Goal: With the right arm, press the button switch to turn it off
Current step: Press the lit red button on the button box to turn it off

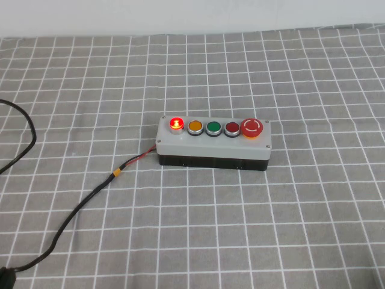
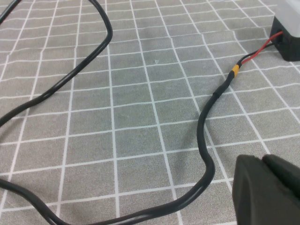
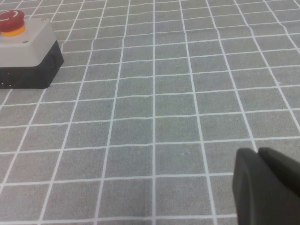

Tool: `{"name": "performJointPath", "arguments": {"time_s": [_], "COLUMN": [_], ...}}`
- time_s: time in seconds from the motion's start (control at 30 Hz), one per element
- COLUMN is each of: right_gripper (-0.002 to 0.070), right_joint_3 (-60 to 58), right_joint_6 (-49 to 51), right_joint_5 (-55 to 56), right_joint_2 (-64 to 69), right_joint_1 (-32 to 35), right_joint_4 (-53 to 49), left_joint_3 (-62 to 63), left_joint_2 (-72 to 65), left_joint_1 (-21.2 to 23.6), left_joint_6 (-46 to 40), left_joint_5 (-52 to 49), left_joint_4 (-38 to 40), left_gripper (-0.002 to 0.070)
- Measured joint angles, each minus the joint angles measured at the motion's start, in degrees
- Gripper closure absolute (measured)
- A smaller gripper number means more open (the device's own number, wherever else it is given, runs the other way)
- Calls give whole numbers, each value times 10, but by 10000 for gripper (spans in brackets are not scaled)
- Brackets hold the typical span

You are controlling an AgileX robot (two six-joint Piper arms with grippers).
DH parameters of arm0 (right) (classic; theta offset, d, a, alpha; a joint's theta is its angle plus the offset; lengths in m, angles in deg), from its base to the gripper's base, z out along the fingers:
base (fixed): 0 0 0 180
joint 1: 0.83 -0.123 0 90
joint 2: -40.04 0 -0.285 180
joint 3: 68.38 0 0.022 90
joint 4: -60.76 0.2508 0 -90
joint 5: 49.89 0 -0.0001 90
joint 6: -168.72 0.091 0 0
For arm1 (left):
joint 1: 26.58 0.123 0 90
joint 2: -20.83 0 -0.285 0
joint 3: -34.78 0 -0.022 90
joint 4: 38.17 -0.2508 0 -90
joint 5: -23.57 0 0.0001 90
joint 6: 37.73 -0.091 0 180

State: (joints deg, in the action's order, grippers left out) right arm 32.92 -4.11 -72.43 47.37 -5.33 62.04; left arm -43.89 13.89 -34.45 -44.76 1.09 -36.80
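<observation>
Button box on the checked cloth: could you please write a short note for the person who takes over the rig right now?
Left pincer: shut, empty, low over the cloth beside the black cable, parked.
Right pincer: shut, empty, over bare cloth, apart from the button box.
The box sits mid-cloth; the red light at its left end is lit.
Done: nothing pressed yet.
Left: bring the right arm to the box and press the switch until the light goes out.

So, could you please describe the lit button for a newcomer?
A grey button box sits on the checked cloth, left pincer beside its cable, right pincer off its right end. Along its top row of five, the lit red button is leftmost, the only one glowing.
</observation>
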Motion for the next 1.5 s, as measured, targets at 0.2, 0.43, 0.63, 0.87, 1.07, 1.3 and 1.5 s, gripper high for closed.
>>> {"name": "performJointPath", "arguments": {"time_s": [0.2, 0.43, 0.63, 0.87, 1.07, 1.3, 1.5], "right_gripper": [692, 692, 692, 692, 692, 692, 692], "right_joint_3": [0, 0, 0, 0, 0, 0, 0], "right_joint_6": [0, 0, 0, 0, 0, 0, 0], "right_joint_5": [0, 0, 0, 0, 4, 118, 297], "right_joint_2": [0, 0, 0, 0, 0, 0, 0], "right_joint_1": [0, 0, 0, 0, 0, 0, 0], "right_joint_4": [0, 0, 0, 0, 0, 0, 0], "left_joint_3": [0, 0, 0, 0, 0, 0, 0], "left_joint_2": [0, 0, 0, 0, 0, 0, 0], "left_joint_1": [0, 0, 0, 0, 0, 0, 0], "left_joint_6": [0, 0, 0, 0, 0, 0, 0], "left_joint_5": [0, 0, 0, 0, 0, 0, 0], "left_joint_4": [0, 0, 0, 2, 2, 2, 2], "left_gripper": [678, 678, 678, 678, 678, 678, 678]}}
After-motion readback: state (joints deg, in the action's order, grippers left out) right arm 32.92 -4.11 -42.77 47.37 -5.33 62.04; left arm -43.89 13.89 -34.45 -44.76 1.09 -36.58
